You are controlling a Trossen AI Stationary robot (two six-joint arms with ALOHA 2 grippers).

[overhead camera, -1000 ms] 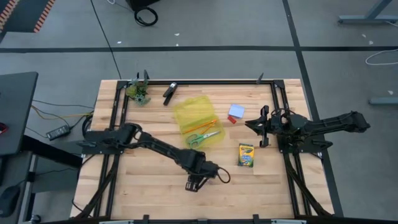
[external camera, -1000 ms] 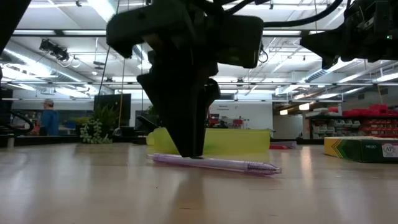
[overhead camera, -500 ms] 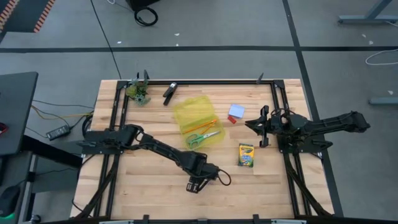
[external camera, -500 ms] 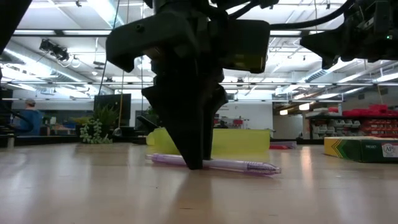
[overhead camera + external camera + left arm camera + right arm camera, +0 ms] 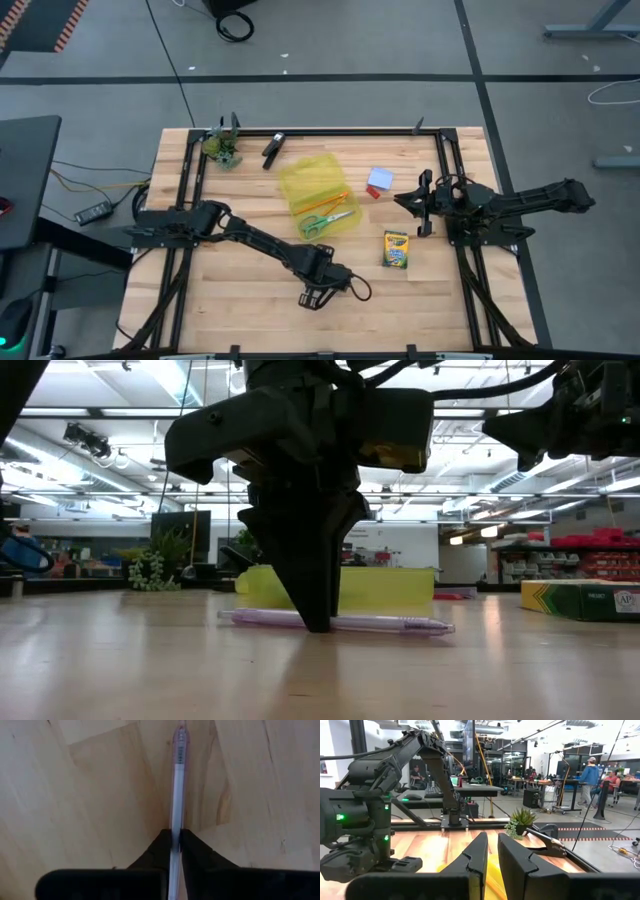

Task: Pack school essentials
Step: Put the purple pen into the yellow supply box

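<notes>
Left gripper (image 5: 318, 622) down at the table's (image 5: 240, 300) front middle, fingers pinched shut on the purple pen (image 5: 177, 785), which lies flat on the wood. Right gripper (image 5: 408, 200) waits raised at the right side, fingers slightly open, nothing held. Yellow pouch (image 5: 315, 190) holds orange pencils (image 5: 328, 203) and scissors (image 5: 325, 222); crayon box (image 5: 396, 249) just right of it, near the notepad (image 5: 380, 178).

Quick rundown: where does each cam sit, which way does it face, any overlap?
High: overhead, straight down; both arms, yellow pouch.
Low: table height, level across; left gripper on purple pen.
Left wrist: faces down; own jaws closed on the pen.
Right wrist: faces across table to left arm; own jaws slightly open, empty.
Shared: pen in low and left wrist views.
</notes>
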